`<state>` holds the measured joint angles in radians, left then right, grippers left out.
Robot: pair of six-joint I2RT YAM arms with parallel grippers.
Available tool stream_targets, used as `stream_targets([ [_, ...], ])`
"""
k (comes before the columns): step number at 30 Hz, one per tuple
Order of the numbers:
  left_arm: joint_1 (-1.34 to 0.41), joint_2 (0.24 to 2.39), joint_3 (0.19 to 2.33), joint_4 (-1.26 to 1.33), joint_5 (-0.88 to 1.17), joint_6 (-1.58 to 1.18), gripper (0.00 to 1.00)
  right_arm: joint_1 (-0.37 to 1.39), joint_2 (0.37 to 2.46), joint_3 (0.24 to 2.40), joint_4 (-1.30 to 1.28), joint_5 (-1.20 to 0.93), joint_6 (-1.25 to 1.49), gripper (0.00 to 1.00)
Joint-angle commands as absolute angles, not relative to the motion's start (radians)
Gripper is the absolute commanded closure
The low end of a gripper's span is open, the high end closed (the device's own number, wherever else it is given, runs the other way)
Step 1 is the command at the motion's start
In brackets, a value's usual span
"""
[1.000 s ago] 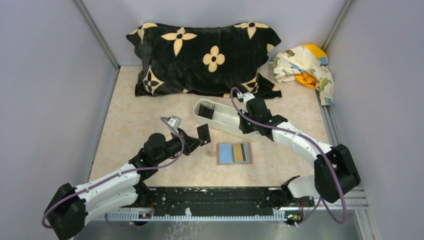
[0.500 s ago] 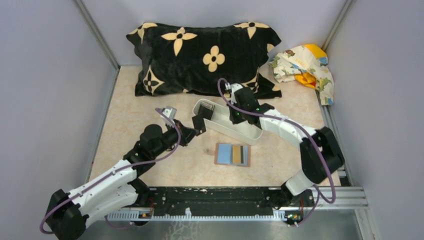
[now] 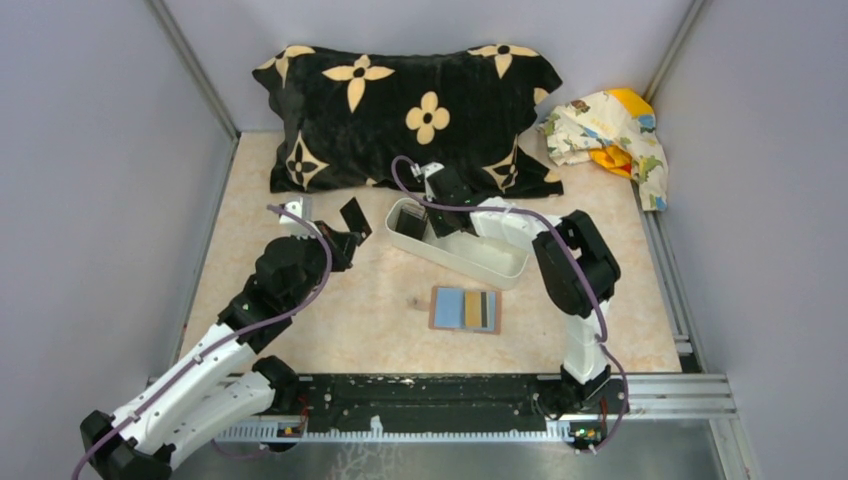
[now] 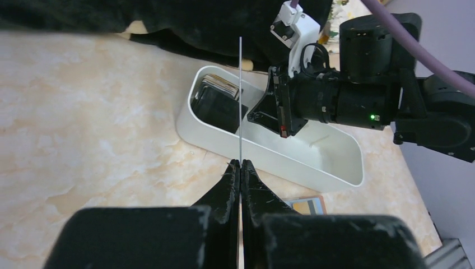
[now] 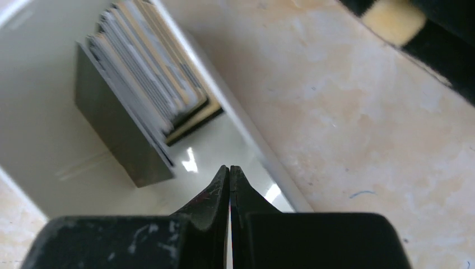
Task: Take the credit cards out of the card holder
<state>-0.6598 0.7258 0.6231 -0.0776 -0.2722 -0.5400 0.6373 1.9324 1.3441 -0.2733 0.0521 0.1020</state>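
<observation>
The card holder (image 3: 466,308) lies open on the table, blue inside, with a tan and a dark card in its slots; its corner shows in the left wrist view (image 4: 306,205). My left gripper (image 3: 339,237) is shut on a dark credit card (image 3: 353,215), held upright left of the white tray (image 3: 490,262). The card is edge-on in the left wrist view (image 4: 240,101). My right gripper (image 3: 438,222) is shut, tips inside the tray's left end (image 5: 229,168), beside a stack of cards (image 5: 140,101) standing there. I see nothing in its jaws.
A black pillow (image 3: 400,110) with tan flowers lies along the back, close behind the tray. A crumpled patterned cloth (image 3: 610,130) sits in the back right corner. Grey walls close in both sides. The arms' black mounting rail (image 3: 430,395) runs along the near edge.
My left gripper has carried the dark card back and to the left, away from the card holder. My right gripper has moved left along the tray to its left end.
</observation>
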Motion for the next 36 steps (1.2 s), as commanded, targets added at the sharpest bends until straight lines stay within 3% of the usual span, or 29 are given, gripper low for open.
stream_targets([
  [1, -0.645, 0.713, 0.633, -0.112, -0.326, -0.544, 1.0, 0.685, 1.948, 1.44, -0.27, 0.086, 0.076, 1.0],
  [19, -0.611, 0.675, 0.595, -0.115, -0.282, -0.528, 1.0, 0.738, 2.036, 1.554, -0.316, 0.107, 0.086, 1.0],
  [36, -0.606, 0.717, 0.553, 0.015, -0.088, -0.524, 1.0, 0.735, 1.755, 1.327, -0.286, 0.194, 0.093, 1.0],
])
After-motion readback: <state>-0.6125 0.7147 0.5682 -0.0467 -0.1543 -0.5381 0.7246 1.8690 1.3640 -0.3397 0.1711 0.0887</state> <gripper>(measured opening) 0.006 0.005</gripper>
